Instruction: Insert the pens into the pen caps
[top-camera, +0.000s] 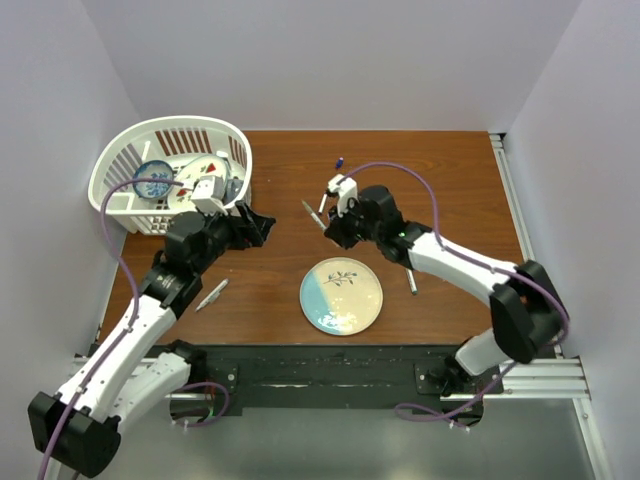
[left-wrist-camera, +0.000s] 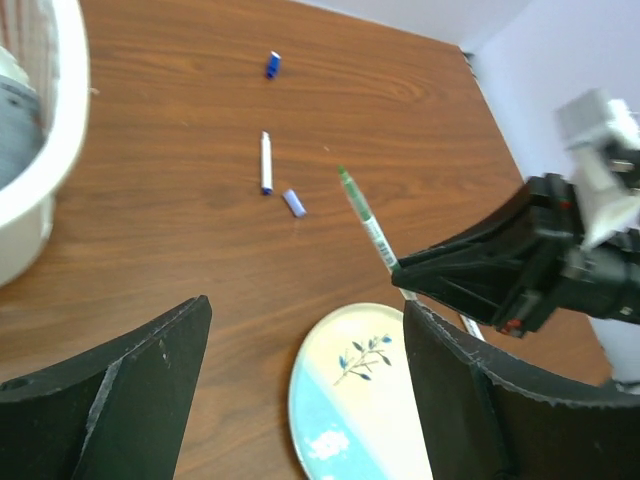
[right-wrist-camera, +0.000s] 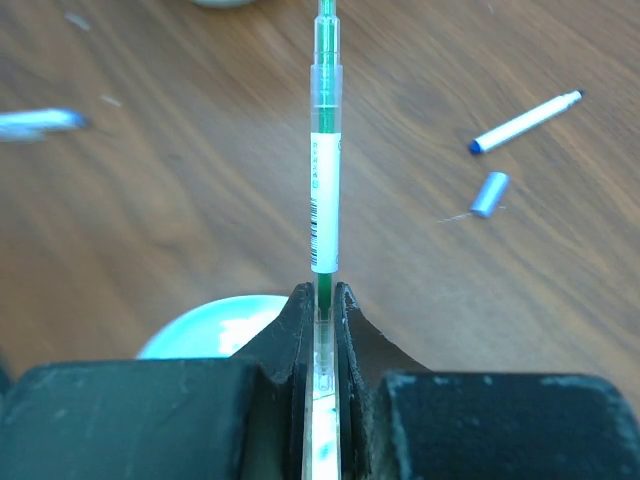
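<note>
Right side: the right gripper (right-wrist-camera: 325, 325) is pressed together on the green pen (right-wrist-camera: 325, 150), pinching its rear end. The barrel runs straight out ahead of the fingertips, green tip farthest away, apparently clear of the table (right-wrist-camera: 180, 220).
Left side: the left gripper (left-wrist-camera: 305, 312) is spread wide with nothing between its fingers, so it has no cap.
Pen seen from the left: the green pen sits ahead of the left gripper, over toward its right finger.
Caps: the purple cap (right-wrist-camera: 489, 193) lies ahead of the right gripper, off to the right of the held barrel, just beside the white pen (right-wrist-camera: 525, 122) with a blue tip. The blue cap (left-wrist-camera: 273, 64) lies farther ahead of the left gripper, apart from both. No green cap shows in any view.
Spare pens: a loose pen (top-camera: 212, 294) lies behind the left gripper, beside its arm. A second loose pen (top-camera: 411, 282) pokes out from under the right arm.
Plate: the plate (left-wrist-camera: 320, 425) lies behind both grippers' tips, between the two arms.
Step in hand: probably a pen picked up and held out, with its cap not yet fetched.
Next move: the left gripper likely closes on the green pen that the right gripper holds out. Both arms then need to line up on one axis. Which cap suits this pen is unclear.
</note>
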